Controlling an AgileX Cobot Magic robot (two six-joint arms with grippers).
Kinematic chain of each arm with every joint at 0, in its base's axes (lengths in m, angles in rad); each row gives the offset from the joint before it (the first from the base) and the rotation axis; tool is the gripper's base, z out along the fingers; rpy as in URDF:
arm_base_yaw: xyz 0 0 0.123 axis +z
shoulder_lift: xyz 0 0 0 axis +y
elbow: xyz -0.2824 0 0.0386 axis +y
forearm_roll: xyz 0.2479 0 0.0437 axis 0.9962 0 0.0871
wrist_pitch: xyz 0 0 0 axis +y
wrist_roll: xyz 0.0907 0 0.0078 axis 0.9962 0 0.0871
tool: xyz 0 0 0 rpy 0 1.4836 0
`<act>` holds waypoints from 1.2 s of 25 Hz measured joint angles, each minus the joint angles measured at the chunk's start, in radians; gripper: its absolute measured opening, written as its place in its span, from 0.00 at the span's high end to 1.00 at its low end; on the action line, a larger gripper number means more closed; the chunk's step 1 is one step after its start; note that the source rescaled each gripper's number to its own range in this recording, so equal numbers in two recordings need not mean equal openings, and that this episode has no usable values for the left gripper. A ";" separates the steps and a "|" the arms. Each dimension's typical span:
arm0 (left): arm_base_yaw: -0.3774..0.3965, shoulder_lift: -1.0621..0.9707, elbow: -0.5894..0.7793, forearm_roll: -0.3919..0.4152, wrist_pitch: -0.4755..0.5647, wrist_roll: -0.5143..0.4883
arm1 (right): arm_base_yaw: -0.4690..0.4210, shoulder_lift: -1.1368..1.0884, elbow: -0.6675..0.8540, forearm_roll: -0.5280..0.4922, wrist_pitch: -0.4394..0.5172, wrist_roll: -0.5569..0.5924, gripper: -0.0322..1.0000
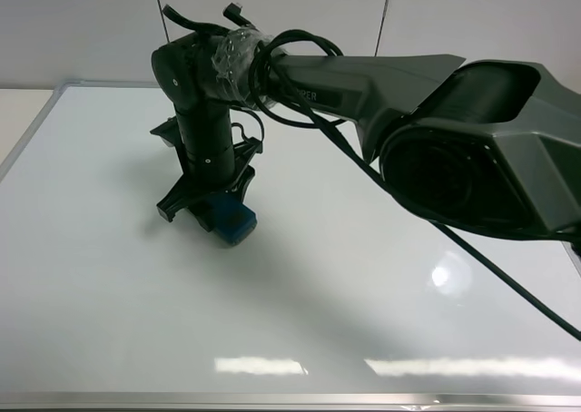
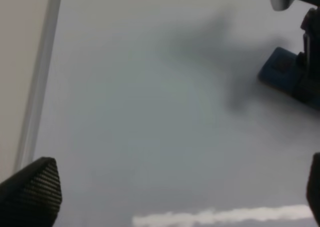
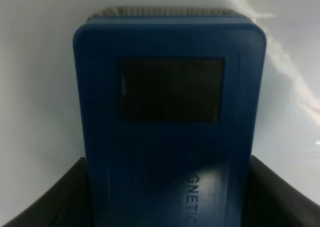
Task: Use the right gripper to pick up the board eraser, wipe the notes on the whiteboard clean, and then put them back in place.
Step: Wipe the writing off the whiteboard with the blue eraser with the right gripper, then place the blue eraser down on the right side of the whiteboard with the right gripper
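- Step in hand (judged): wiping phase. The black two-fingered right gripper [image 1: 216,205], on its black jointed arm [image 1: 363,85] w/ cables, is pinched onto the small teal-blue rectangular plastic board eraser [image 1: 234,223]. The right wrist view shows both fingers hugging the block's long sides.
- Position: the eraser sits at the large glossy white whiteboard [image 1: 363,285] w/ its thin silver frame [image 1: 27,140]. In the high view it is left of centre and well apart from every frame edge. Contact vs. a slight gap: cannot tell.
- Marks: of the notes, no black marker scribble shows in any view (either wiped off or hidden under eraser and arm; the pictures do not settle which).
- Idle left gripper [image 2: 172,197]: fingertips spread wide, nothing between them, over bare board near one side of the frame. The eraser is well off from it.
- Next move, approx.: if ink remains beneath, a flat stroke across it w/ even downward pressure and a firm grip, so the block does not tilt. If the board is clean, lift the eraser, carry it to its resting spot, set it flat and release.
- Count: whiteboards 1; erasers 1; dark grey square insets [image 3: 170,89] seen 1 (clearest in right wrist view); grippers 2; arms in the high view 1; scribbles visible 0.
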 joint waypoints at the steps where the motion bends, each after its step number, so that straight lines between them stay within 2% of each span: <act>1: 0.000 0.000 0.000 0.000 0.000 0.000 | 0.000 0.000 0.000 0.000 0.000 0.000 0.93; 8: 0.000 0.000 0.000 0.000 0.000 0.000 | -0.061 0.000 -0.001 0.067 -0.004 0.002 0.93; 20: 0.000 0.000 0.000 0.000 0.000 0.000 | -0.270 -0.009 -0.005 0.034 -0.026 0.032 0.93; 25: 0.000 0.000 0.000 0.000 0.000 0.000 | -0.287 -0.038 0.007 -0.039 -0.028 0.032 0.93; 30: 0.000 0.000 0.000 0.000 0.000 0.000 | -0.289 -0.117 0.013 -0.047 -0.027 0.048 0.93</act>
